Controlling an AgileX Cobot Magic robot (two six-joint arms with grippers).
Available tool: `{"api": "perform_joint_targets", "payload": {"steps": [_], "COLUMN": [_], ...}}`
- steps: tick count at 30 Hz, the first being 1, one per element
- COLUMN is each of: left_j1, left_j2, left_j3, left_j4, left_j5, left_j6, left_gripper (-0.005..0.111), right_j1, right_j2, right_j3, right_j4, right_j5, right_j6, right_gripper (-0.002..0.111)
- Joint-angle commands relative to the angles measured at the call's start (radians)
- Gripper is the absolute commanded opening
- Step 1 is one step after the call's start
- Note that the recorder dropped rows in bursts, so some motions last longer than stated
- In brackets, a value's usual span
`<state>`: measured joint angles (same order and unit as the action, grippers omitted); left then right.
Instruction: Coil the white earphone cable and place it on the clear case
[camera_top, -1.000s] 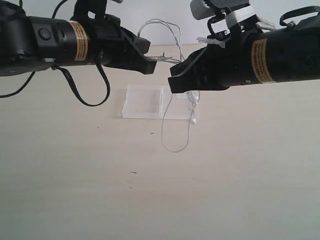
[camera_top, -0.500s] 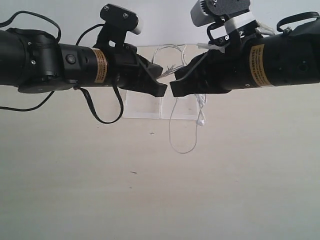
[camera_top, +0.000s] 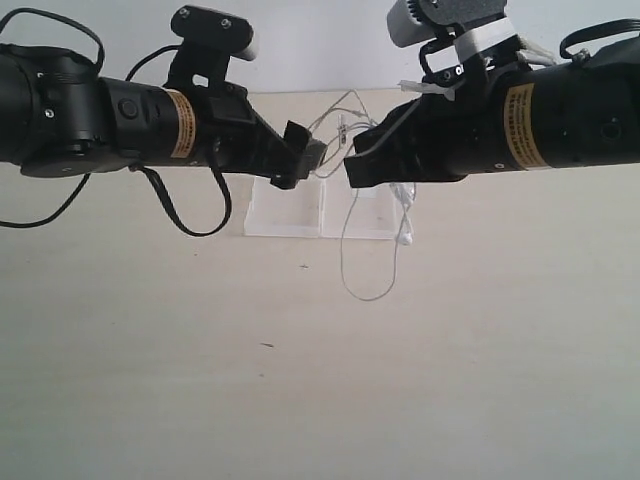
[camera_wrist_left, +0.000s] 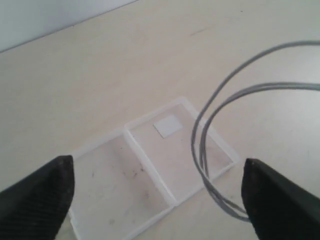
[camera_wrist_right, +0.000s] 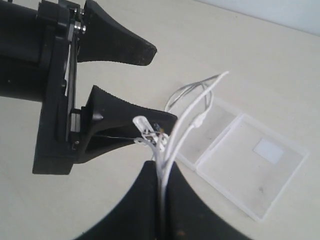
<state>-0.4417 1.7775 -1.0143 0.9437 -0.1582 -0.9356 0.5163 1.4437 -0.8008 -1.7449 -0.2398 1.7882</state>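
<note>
White earphone cable (camera_top: 342, 255): held up above the table (camera_top: 300, 380), bunched in several strands between the two grippers, over the clear case.
Upper loops: thin white arcs rise behind and above the gripper tips in the exterior view.
Hanging part: one long loop drops from the right gripper past the near edge of the case. Whether its lowest bend rests on the table cannot be told.
Earbud (camera_top: 405, 238): small and white, hanging at the near edge of the case's right half in the exterior view.
Right gripper (camera_wrist_right: 161, 175): its fingers are pressed together on the bundle of cable strands, which fan out from the tip. A small white piece of the cable sits just beyond the tip.
Left gripper (camera_wrist_left: 156, 167): jaws spread wide, nothing clamped. Two or three strands curve through the gap close to one finger; contact cannot be told.
Grippers' relation: tips face each other, close together, above the middle of the case. The lower left finger in the right wrist view ends just beside the pinched bundle.
Clear case (camera_top: 285, 215): lying flat and opened out on the table, two square halves joined side by side, below both grippers.
Label (camera_wrist_left: 167, 125): small white rectangle on one half of the case.
Black cable (camera_top: 190, 215): a thick loop hanging under the left arm, well apart from the white wire.
</note>
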Motion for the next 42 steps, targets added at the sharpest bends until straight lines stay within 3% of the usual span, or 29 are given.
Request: {"api": "perform_joint_targets", "payload": {"steps": [1,17,25,35,42], "left_j1": [0.001,0.001,0.005,0.144,0.164], "left_j2": [-0.029,-0.152,-0.193,-0.231,-0.231], "left_j3": [0.002,0.022,0.022,0.013,0.013], "left_j4": [-0.008,0.01,0.012,0.01,0.021], "left_j5": [0.015,0.076,0.113,0.229,0.245], "left_j6": [-0.015,-0.036,-0.027,-0.068,-0.066], "left_gripper": [0.087,0.087,0.087,0.087,0.087], "right_j1": [-0.006,-0.006,-0.006,-0.006,-0.073], "right_j2": [-0.012,0.009,0.054,0.099,0.212], "right_j3": [-0.004,0.007,-0.014,-0.136,-0.231], "right_j4": [0.0,0.0,0.0,0.0,0.0], "right_j5": [0.009,0.058,0.068,0.013,-0.021], "right_j6": [-0.007,-0.009,-0.203,-0.35,-0.347], "right_gripper": [0.0,0.0,0.0,0.0,0.0]}}
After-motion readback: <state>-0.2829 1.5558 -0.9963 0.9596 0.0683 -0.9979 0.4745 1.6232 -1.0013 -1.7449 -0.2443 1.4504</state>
